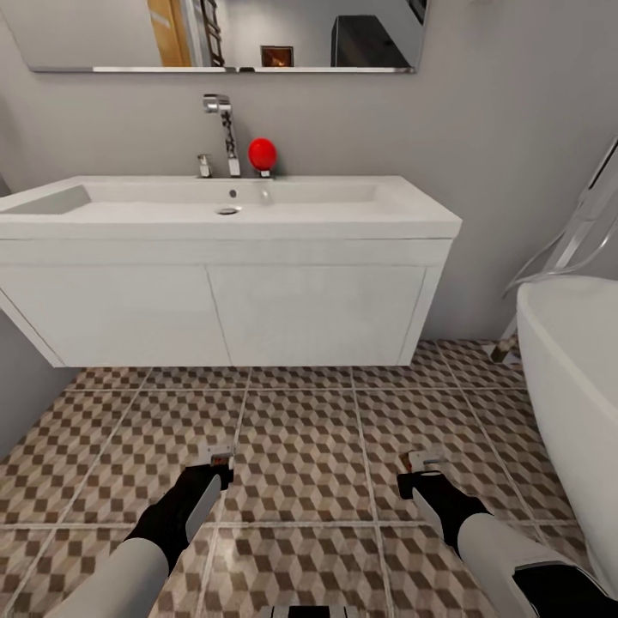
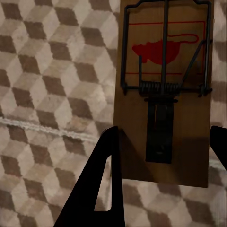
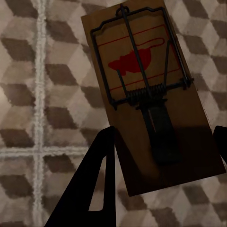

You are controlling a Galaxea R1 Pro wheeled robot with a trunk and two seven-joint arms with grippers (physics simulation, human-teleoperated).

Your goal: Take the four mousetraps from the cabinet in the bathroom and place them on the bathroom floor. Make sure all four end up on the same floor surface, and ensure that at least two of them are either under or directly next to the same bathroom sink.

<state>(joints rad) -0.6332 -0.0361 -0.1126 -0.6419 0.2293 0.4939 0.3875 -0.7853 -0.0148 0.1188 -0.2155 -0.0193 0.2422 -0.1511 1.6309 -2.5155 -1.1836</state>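
Note:
My left gripper [image 1: 220, 464] hangs low over the bathroom floor [image 1: 300, 446] in front of the bathroom sink [image 1: 232, 206], shut on a mousetrap [image 2: 163, 90]. This is a brown wooden slab with a dark wire spring and a red mouse print, held by its near end between the black fingers [image 2: 106, 179]. My right gripper [image 1: 422, 470] is at the same height to the right, shut on a second mousetrap [image 3: 149, 94], which is tilted a little. Both traps are above the cube-patterned tiles. The cabinet is in view.
The white vanity unit [image 1: 223, 313] hangs off the wall with a gap under it. A chrome tap [image 1: 225, 129] and a red round object [image 1: 262, 154] stand on the basin's back edge. A white bathtub [image 1: 575, 378] is close on the right, and a grey wall [image 1: 21, 378] on the left.

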